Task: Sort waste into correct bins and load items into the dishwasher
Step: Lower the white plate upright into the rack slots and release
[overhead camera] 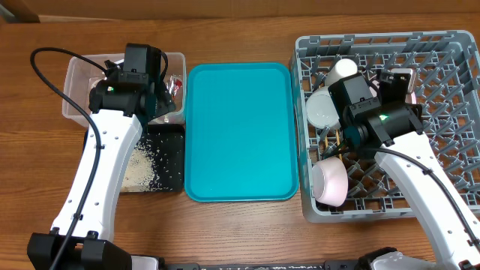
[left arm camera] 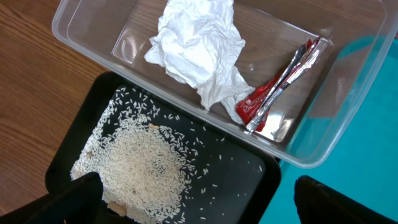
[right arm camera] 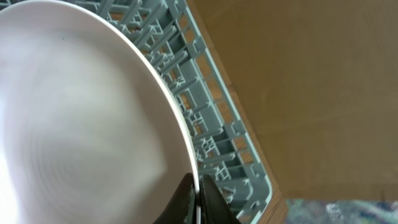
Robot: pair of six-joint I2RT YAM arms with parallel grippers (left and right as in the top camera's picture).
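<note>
Round white dish (right arm camera: 81, 124) stands on edge in the square grey plastic dish rack (overhead camera: 450, 90), its rim pinched between the right gripper's (right arm camera: 198, 202) closed fingers. The left gripper (left arm camera: 199, 205), spread wide and empty, hangs over the shallow black rectangular tray (left arm camera: 249, 180) of loose white rice grains (left arm camera: 137, 168), beside the clear rectangular plastic tub (left arm camera: 348, 118).

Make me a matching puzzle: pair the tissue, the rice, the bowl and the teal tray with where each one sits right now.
Things:
1. tissue
2. rice
3. bowl
4. teal tray

Places:
A. in the grey rack
B. on the table, between tub and rack
C. in the clear tub
D. on the black tray

Pairs: 1-C, 2-D, 3-A, 4-B.
</note>
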